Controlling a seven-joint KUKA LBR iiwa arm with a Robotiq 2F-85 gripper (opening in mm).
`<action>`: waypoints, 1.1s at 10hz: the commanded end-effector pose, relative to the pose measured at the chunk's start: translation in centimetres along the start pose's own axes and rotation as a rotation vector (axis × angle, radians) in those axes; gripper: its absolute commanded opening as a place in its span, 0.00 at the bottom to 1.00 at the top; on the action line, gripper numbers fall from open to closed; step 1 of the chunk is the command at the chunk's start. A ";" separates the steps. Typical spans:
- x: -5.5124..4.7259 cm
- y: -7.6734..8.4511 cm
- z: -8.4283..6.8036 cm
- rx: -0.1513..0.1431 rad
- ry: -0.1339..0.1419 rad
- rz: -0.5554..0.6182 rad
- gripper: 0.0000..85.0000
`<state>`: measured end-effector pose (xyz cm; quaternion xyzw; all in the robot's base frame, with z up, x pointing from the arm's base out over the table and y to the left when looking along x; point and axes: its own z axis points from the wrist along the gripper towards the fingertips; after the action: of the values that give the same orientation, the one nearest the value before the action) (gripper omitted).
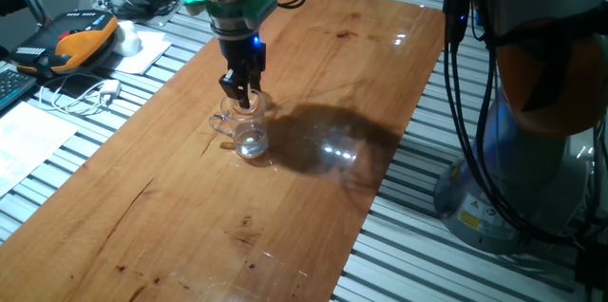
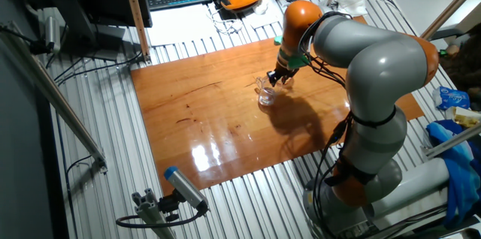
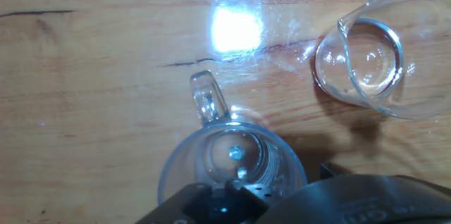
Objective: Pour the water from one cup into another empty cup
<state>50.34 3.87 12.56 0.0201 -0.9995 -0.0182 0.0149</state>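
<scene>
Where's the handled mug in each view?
One fixed view: mug at centre-left of the board, under the gripper.
Other fixed view: mug just above centre, by the gripper.
Hand view: mug at bottom centre, handle pointing up.
Shared landmark: the small tumbler beside it.

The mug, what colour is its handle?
Clear, colourless glass; the mug handle shows best in the hand view.

The gripper's (image 3: 232, 199) fingertips are cut off by the hand view's bottom edge; the water cannot be made out anywhere.
</scene>
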 end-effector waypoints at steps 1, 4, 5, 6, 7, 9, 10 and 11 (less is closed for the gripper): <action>0.0 0.0 0.0 0.002 0.000 -0.010 0.40; 0.0 0.0 0.1 -0.015 0.002 -0.044 0.00; -0.1 0.0 0.1 -0.017 0.005 -0.063 0.00; -0.1 0.0 0.1 -0.011 0.005 -0.070 0.00; -0.1 0.0 0.1 -0.010 0.004 -0.072 0.00; -0.1 0.0 0.1 -0.033 0.014 -0.077 0.00; -0.1 0.0 0.1 -0.038 0.017 -0.084 0.00; -0.1 0.0 0.0 -0.039 0.020 -0.087 0.00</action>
<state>50.39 3.94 12.55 0.0637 -0.9969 -0.0392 0.0255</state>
